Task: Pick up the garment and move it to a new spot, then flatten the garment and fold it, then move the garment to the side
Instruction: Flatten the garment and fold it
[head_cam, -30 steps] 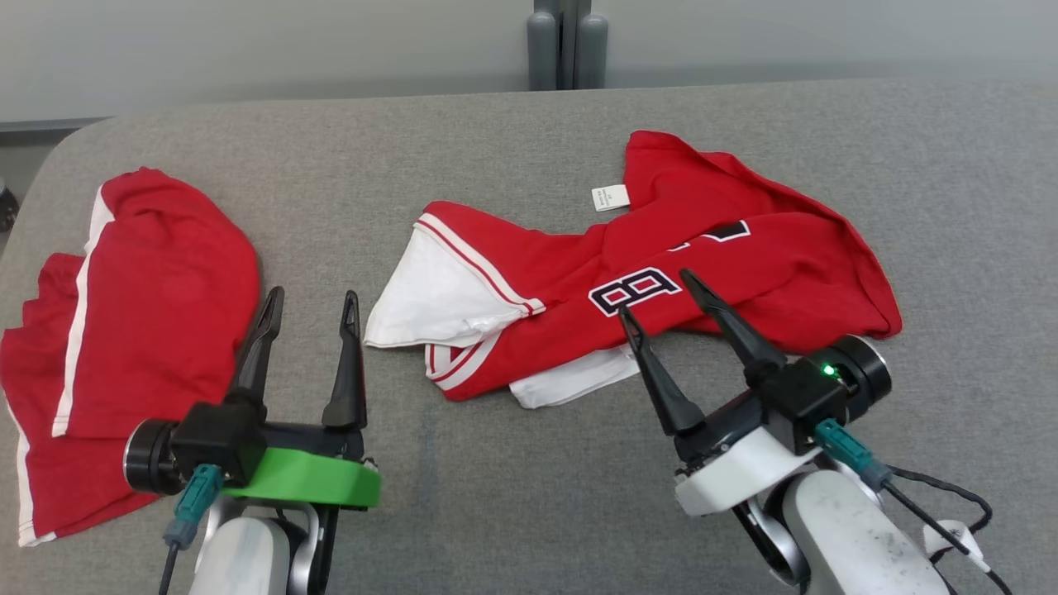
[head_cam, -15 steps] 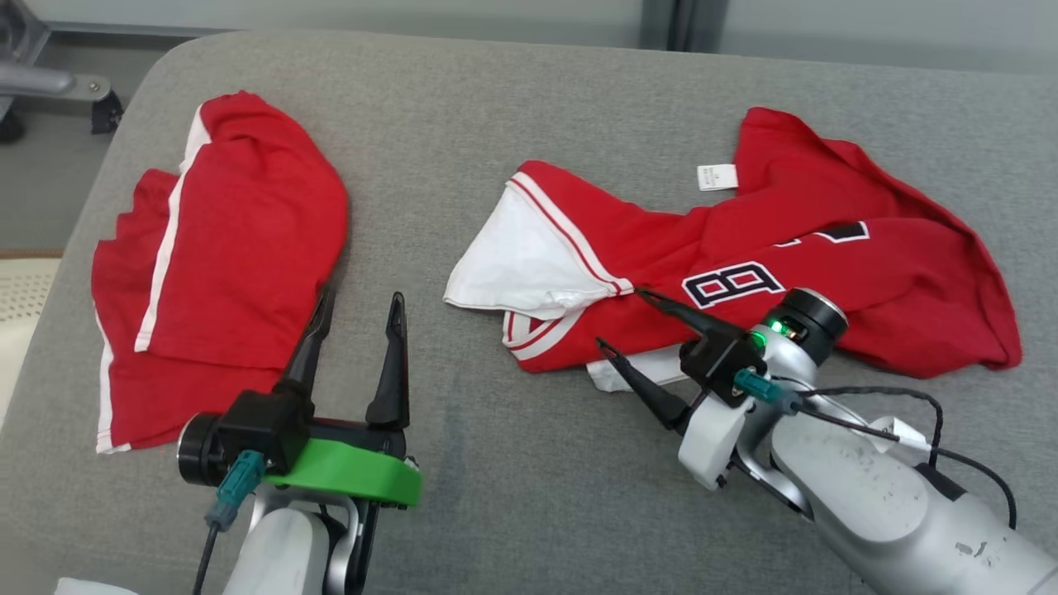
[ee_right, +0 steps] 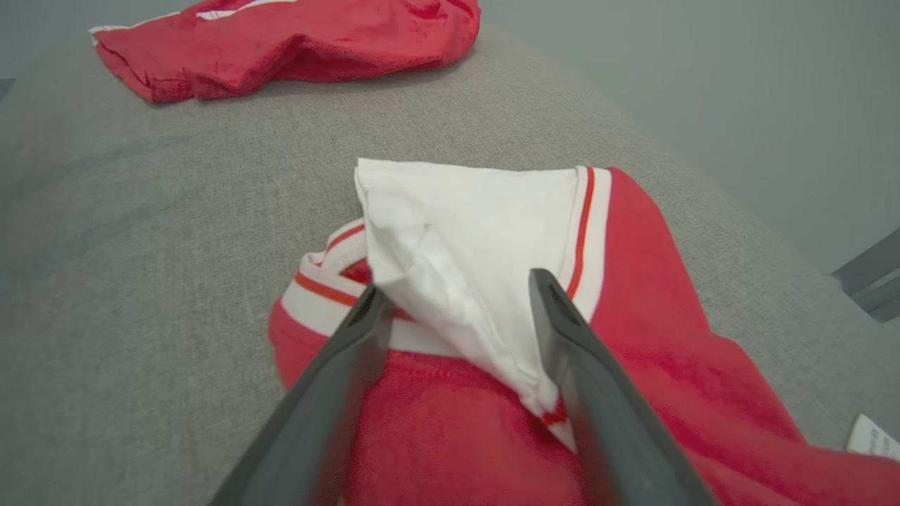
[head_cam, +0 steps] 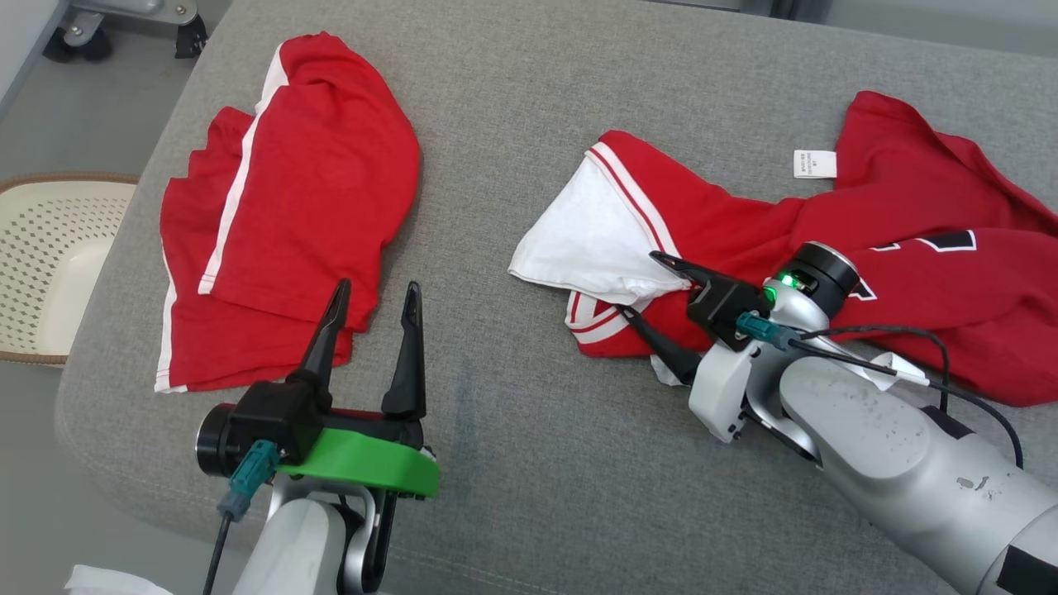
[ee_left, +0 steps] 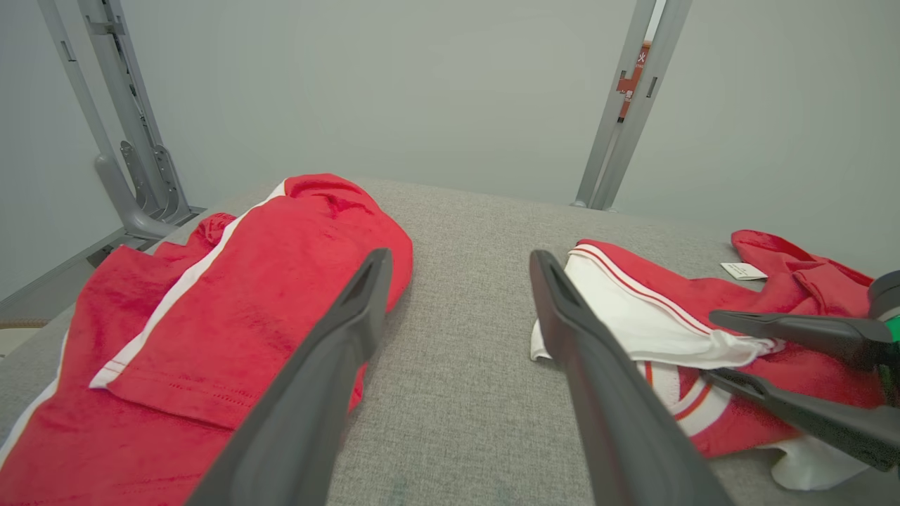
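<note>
The garment (head_cam: 727,223) is a crumpled red jersey with a white sleeve (head_cam: 587,240), dark numbers and a white tag, lying on the right half of the grey table (head_cam: 512,463). My right gripper (head_cam: 637,283) is open and points left, its fingers straddling the sleeve's lower corner and the striped collar. In the right wrist view the white sleeve (ee_right: 464,218) lies between the open fingers of that gripper (ee_right: 457,283). My left gripper (head_cam: 377,285) is open and empty over bare table. The left wrist view shows the left gripper (ee_left: 458,254) between both red garments, with the jersey (ee_left: 633,309) on its right.
Red shorts (head_cam: 306,182) with white side stripes lie bunched on the table's left part, close to the left gripper's fingertips. A cream perforated basket (head_cam: 50,248) stands on the floor beyond the table's left edge. A wheeled base (head_cam: 124,16) is at the far left corner.
The camera has turned, shifting the whole picture. My right gripper has swung from over the number to the left and now points at the white sleeve. The left gripper has shifted a little and come lower.
</note>
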Available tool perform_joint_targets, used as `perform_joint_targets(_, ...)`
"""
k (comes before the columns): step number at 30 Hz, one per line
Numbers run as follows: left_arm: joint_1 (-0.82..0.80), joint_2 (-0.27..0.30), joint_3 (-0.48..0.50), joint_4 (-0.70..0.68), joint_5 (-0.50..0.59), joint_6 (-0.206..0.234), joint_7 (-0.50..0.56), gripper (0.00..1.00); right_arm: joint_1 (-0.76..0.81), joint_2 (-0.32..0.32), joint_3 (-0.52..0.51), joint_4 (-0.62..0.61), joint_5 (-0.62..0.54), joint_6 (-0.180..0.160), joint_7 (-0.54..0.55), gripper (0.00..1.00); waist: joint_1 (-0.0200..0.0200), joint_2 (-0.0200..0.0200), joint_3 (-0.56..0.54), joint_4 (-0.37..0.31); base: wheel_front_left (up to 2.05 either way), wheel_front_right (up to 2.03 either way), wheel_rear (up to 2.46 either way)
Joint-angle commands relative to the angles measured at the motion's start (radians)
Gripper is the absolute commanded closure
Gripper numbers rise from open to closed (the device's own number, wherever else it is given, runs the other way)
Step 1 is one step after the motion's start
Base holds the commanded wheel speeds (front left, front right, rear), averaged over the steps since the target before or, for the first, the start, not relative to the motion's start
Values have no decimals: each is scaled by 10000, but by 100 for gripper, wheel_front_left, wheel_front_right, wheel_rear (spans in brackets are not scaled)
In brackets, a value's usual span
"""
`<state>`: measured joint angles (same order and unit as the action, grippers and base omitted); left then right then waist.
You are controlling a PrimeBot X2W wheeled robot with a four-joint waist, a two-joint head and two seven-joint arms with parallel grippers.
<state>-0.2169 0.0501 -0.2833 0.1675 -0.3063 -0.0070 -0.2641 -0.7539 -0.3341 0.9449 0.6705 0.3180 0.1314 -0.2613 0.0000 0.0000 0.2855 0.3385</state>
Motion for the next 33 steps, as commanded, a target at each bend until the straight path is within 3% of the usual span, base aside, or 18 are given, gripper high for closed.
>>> perform_joint_targets(1,-186,8,-37,-15,-50,65,-6,0,-198,-162,2,115,162,-13,-34,100,0,0,69,82,0,0,0)
perform_joint_targets(9,-199,9,-229,-36,-108,159,-6,0,-821,-213,-180,108,841,-13,-51,100,0,0,118,160,0,0,0)
perform_joint_targets(16,-415,8,-515,-132,-243,168,-6,0,-2452,-981,-1035,453,1122,-13,-46,100,0,0,503,391,0,0,0)
perform_joint_targets(25,-822,8,-1347,-254,-657,265,-6,0,-5155,-2164,-2120,2192,418,-13,-46,100,0,0,1110,1173,0,0,0)
perform_joint_targets(33,-837,7,-1573,-359,-928,435,-6,0,-6528,-2818,-4101,3362,-908,-13,-47,100,0,0,1340,1555,0,0,0)
